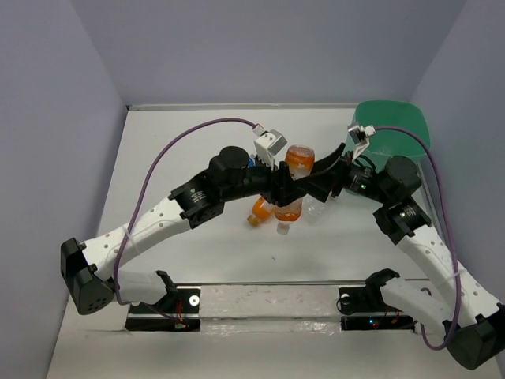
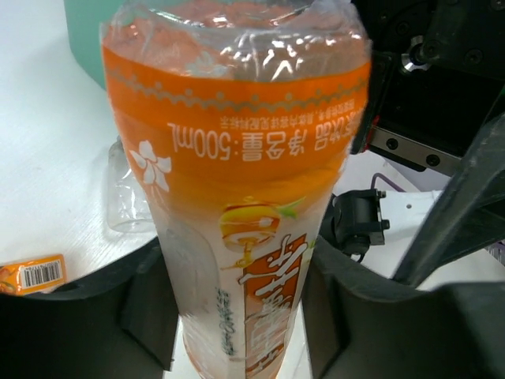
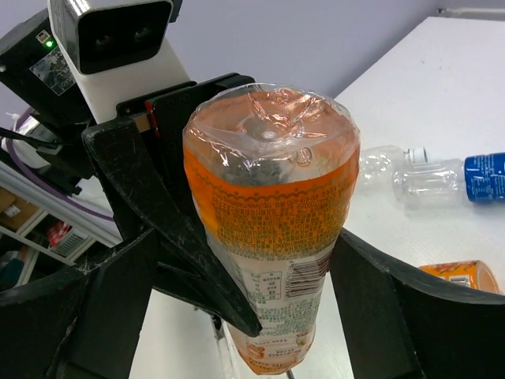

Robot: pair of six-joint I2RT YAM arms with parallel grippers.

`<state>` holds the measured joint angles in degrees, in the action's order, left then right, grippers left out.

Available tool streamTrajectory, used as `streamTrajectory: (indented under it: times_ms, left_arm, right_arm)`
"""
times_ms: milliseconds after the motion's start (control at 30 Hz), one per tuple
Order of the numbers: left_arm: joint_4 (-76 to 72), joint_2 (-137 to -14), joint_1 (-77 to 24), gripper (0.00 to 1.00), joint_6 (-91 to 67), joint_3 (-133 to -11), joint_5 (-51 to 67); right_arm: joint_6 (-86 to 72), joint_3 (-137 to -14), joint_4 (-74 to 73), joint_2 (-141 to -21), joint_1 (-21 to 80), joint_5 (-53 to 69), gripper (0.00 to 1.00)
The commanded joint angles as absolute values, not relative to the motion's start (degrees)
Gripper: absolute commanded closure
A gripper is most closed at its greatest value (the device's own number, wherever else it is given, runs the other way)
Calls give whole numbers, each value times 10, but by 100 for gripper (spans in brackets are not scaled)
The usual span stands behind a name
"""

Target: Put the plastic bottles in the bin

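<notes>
left gripper [image 2: 237, 288]: closed on the held orange bottle [image 3: 268, 189]; both fingers [image 2: 146, 316] lie against the label on opposite sides.
right gripper [image 3: 245, 304]: jaws wide, straddling the same bottle from the bin's side.
right fingers [image 3: 383, 316]: one sits just beside the bottle wall, and I cannot tell if it touches. The other stands off, with a left-gripper finger between it and the bottle.
held orange bottle, place: left of the bin [image 1: 398, 110] in the top view, apart from it and outside it. Its base end is nearer the bin than its neck end. In the wrist views it sits above the table [image 1: 173, 150].
in the way: the right arm [image 1: 394, 185] and its wrist fill the space between the held bottle and the bin. Its wrist camera [image 1: 361, 134] hangs over the bin's nearest edge.
second orange bottle [image 1: 259, 212]: lying on the table just past the held bottle, on the side away from the bin.
blue-label bottle [image 3: 454, 178]: clear, lying on its side on the table, outside the bin.
other clear bottle [image 3: 383, 164]: lying just beside the blue-label bottle, also outside the bin. I cannot tell if the two touch.
bin, contents: no bottle shows in the visible part, though the right wrist covers some of it.
left wrist camera [image 3: 110, 35]: up and to the left of the held bottle in the right wrist view.
</notes>
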<state>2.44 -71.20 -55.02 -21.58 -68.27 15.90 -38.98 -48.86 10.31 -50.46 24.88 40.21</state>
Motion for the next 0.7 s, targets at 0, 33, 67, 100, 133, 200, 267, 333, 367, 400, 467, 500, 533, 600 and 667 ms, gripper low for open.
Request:
streamTrajectory:
  times_ms: [0,33,67,100,133,200,267,333,367,400,467,500,533,600,667]
  left_arm:
    - [-33,-708,-570,33,-205,-677,209]
    - [-35,-707,-570,32,-205,-674,210]
    - [-37,-704,-570,32,-205,-667,210]
    - [-44,-702,-570,32,-206,-663,209]
    - [-48,-696,-570,32,-208,-654,208]
    - [-58,-688,-570,32,-210,-644,207]
    - [-62,-677,-570,33,-213,-635,200]
    - [-62,-669,-570,35,-213,-630,189]
    - [-62,-667,-570,36,-214,-628,185]
    - [-62,-666,-570,37,-214,-627,185]
    - [-59,-666,-570,40,-213,-628,182]
    - [-59,-667,-570,41,-213,-628,184]
    - [-60,-666,-570,42,-214,-627,188]
    - [-60,-666,-570,44,-211,-626,191]
    - [-60,-664,-570,44,-209,-624,192]
  right_arm:
    - [-408,-480,176,-513,258,330,13]
    - [-410,-480,179,-516,258,319,13]
    - [-416,-479,189,-519,258,317,14]
    - [-418,-478,196,-526,258,322,12]
    - [-423,-476,210,-530,258,323,11]
    - [-434,-470,221,-531,258,323,7]
    - [-434,-465,227,-520,258,327,3]
    - [-433,-461,229,-500,258,320,2]
    - [-430,-461,229,-493,258,316,2]
    - [-427,-461,224,-487,258,315,2]
    - [-415,-471,196,-470,258,298,1]
    - [-411,-473,189,-467,258,293,1]
    - [-407,-475,184,-465,258,289,0]
    - [-400,-483,168,-462,258,282,0]
    - [-400,-484,166,-464,258,280,0]
